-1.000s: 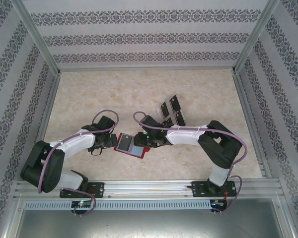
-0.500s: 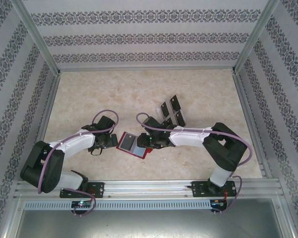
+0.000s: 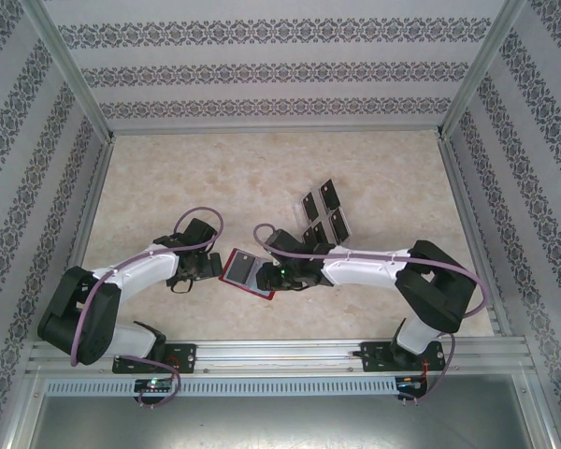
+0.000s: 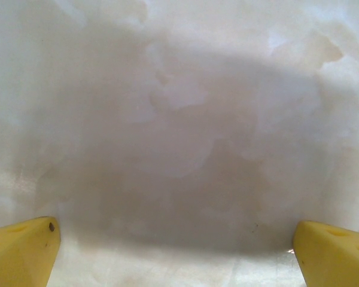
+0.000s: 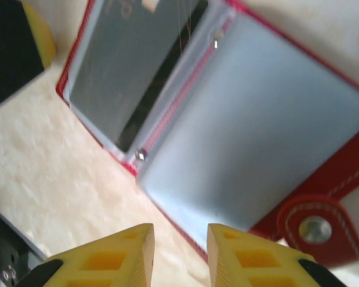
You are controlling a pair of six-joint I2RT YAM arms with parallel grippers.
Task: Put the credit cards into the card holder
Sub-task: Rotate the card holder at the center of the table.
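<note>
The red card holder (image 3: 234, 277) lies open on the table between the two arms. In the right wrist view its left clear pocket (image 5: 131, 78) has a black credit card behind it, its right grey-blue pocket (image 5: 257, 137) looks bare, and the snap tab (image 5: 314, 230) sits at the lower right. My right gripper (image 5: 180, 251) hovers over the holder's near edge, its jaws a narrow gap apart with nothing between them. Just left of the holder, my left gripper (image 4: 178, 251) stands wide open over bare table. Several more credit cards (image 3: 323, 210) lie behind the right arm.
The loose cards rest on a clear slotted tray (image 3: 299, 202) behind the wallet. Patterned walls and metal rails (image 3: 93, 206) close in the table on three sides. A yellow and black finger of the left gripper (image 5: 15, 48) stands close to the wallet's left edge.
My right gripper has moved toward the near edge of the wallet and its jaws have narrowed a little. The right elbow has swung outward. The left arm has stayed still.
</note>
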